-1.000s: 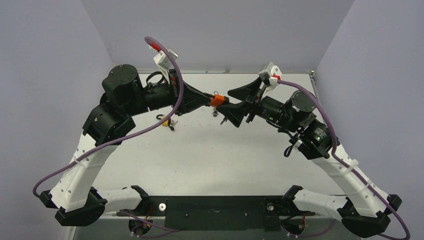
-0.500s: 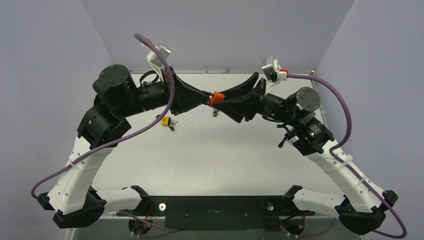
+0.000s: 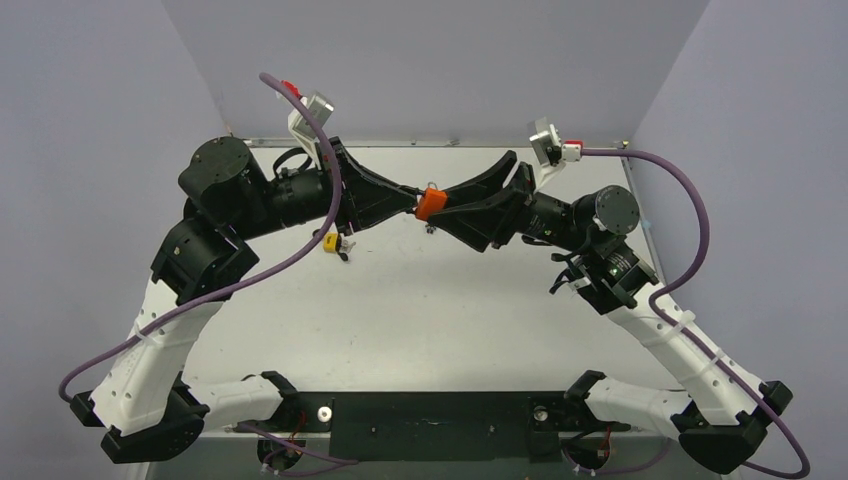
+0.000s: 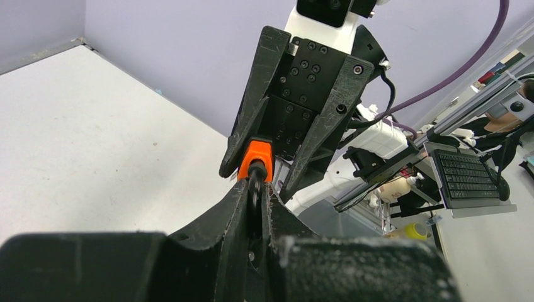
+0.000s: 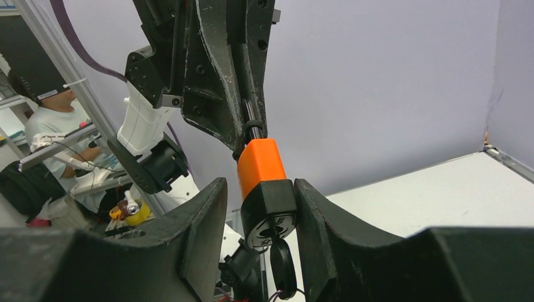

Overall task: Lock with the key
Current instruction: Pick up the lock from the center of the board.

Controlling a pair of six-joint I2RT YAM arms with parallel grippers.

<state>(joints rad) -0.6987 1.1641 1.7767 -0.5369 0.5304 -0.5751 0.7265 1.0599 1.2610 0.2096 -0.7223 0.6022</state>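
Observation:
An orange padlock point(image 3: 431, 201) with a black base is held in mid-air over the far middle of the table. My left gripper point(image 3: 412, 200) is shut on its dark shackle point(image 4: 255, 182), with the orange body point(image 4: 256, 158) just beyond the fingertips. My right gripper point(image 3: 447, 205) faces it from the right, and its jaws stand around the lock's black base point(image 5: 267, 201). The right finger point(image 5: 315, 220) touches the base, and a gap shows at the left finger point(image 5: 201, 220). A black-headed key point(image 5: 283, 264) hangs in the keyhole under the base.
A small yellow padlock point(image 3: 330, 241) with keys lies on the white table point(image 3: 420, 310) below the left forearm. Purple cables loop off both arms. Grey walls close in the table on three sides.
My right gripper has moved left and closed in around the lock's base while its wrist turned. The left arm has shifted left and up a little, still holding the shackle.

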